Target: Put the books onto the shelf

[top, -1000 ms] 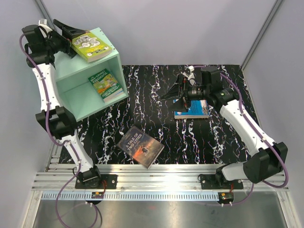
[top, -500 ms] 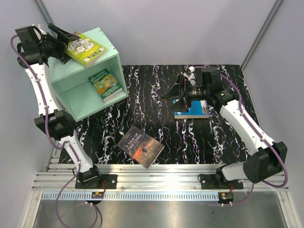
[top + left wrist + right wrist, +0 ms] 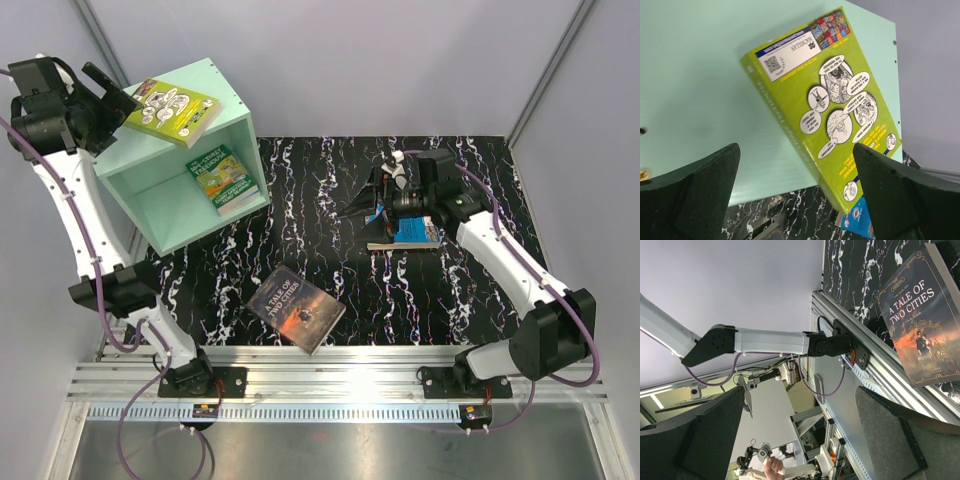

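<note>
The mint-green shelf (image 3: 160, 190) stands at the far left, its open face toward the table. A lime-green book (image 3: 172, 110) lies on its top, one end jutting over the front edge. A green book (image 3: 225, 178) lies inside. My left gripper (image 3: 115, 100) hangs open just left of the lime-green book (image 3: 830, 110), not touching it; the shelf top (image 3: 700, 75) fills that view. The dark "A Tale of Two Cities" (image 3: 297, 308) lies near the front edge. My right gripper (image 3: 362, 200) is open beside a blue book (image 3: 410, 232), holding nothing.
The black marbled tabletop (image 3: 330, 180) runs from the shelf to the right wall. An aluminium rail (image 3: 330, 365) carries both arm bases at the front. The right wrist view faces that rail, with the dark book (image 3: 922, 325) at upper right.
My left gripper has drawn back leftward from the lime-green book, which stays on the shelf top, slightly shifted. The right gripper has dropped a little toward the blue book.
</note>
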### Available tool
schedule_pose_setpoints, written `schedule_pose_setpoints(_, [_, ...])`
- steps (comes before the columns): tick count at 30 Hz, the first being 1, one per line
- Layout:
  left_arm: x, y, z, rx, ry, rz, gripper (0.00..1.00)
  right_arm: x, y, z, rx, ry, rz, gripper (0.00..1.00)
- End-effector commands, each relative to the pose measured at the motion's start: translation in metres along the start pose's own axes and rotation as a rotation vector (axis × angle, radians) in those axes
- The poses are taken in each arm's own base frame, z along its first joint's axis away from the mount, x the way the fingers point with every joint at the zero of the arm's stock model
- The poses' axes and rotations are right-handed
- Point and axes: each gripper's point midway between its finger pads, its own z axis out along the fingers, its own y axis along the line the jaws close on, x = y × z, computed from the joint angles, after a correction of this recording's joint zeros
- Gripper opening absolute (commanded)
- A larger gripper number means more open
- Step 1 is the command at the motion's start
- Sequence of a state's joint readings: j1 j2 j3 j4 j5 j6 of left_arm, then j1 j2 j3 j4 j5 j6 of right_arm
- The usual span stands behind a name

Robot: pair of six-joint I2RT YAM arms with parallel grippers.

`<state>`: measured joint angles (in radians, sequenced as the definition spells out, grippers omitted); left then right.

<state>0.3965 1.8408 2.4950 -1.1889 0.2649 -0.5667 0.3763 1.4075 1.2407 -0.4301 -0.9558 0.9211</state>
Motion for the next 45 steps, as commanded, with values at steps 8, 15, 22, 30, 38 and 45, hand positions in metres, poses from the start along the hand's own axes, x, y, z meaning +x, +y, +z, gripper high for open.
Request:
schedule_pose_setpoints(8, [0.015,0.001,-0.021,-0.018,-0.025,0.025,0.99,0.001,0.001,-0.001,-0.033,0.016,-0.031,1.00])
schedule_pose_setpoints(15, [0.019,-0.015,-0.008,0.044,-0.025,0.017,0.99,0.008,-0.006,-0.003,-0.014,0.013,-0.018,1.00])
schedule_pose_setpoints(22, [0.011,-0.015,0.014,0.051,-0.041,-0.015,0.99,0.009,-0.008,-0.004,0.010,0.012,-0.028,1.00])
schedule_pose_setpoints(30, [0.026,-0.026,0.063,0.082,0.029,-0.010,0.99,0.000,-0.017,-0.002,0.049,0.007,-0.018,1.00])
schedule_pose_setpoints(38, [0.044,-0.045,0.103,0.123,0.073,-0.019,0.99,-0.011,-0.025,-0.001,0.070,-0.003,-0.004,1.00])
schedule_pose_setpoints(45, [0.053,-0.056,0.122,0.145,0.089,-0.022,0.99,-0.020,-0.032,-0.001,0.077,-0.007,0.008,1.00])
